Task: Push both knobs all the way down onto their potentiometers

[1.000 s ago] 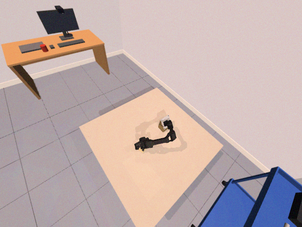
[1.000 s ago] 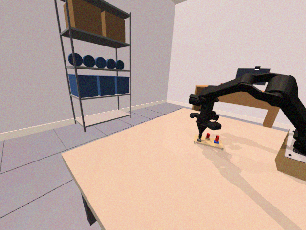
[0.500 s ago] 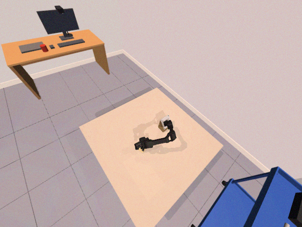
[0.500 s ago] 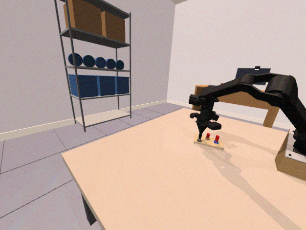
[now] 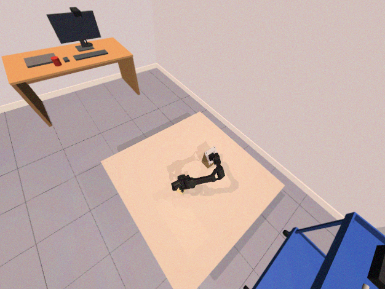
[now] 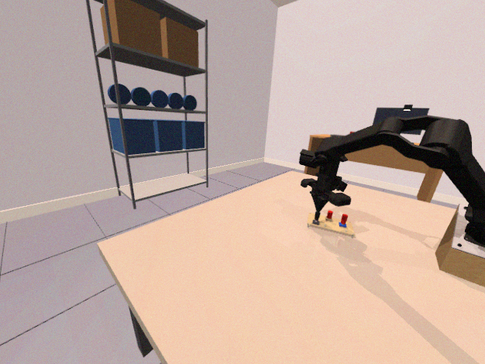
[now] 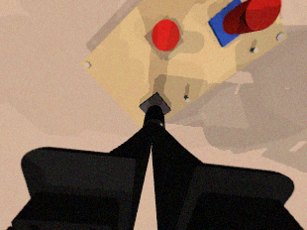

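Note:
The tan circuit board (image 6: 332,226) (image 7: 116,62) stands on short legs on the table. A dark potentiometer (image 6: 315,222) (image 7: 155,100) at one end bears a black knob (image 6: 317,215) (image 7: 154,113). A red knob (image 6: 329,214) (image 7: 165,35) stands over a grey-brown potentiometer. A taller-looking red knob (image 6: 344,218) (image 7: 263,13) stands over a blue potentiometer (image 6: 342,224) (image 7: 219,29). My gripper (image 6: 318,211) (image 7: 153,128) is shut, pointing down, its tips at the top of the black knob. The tips hide part of that knob; whether it sits against its potentiometer cannot be told.
The arm's base (image 5: 207,160) (image 6: 460,256) stands on the table (image 5: 189,224) (image 6: 235,282). Two small metal pins (image 7: 186,98) (image 7: 254,50) rise near one long edge of the board. A shelf rack, a desk and a blue cart stand away from the table.

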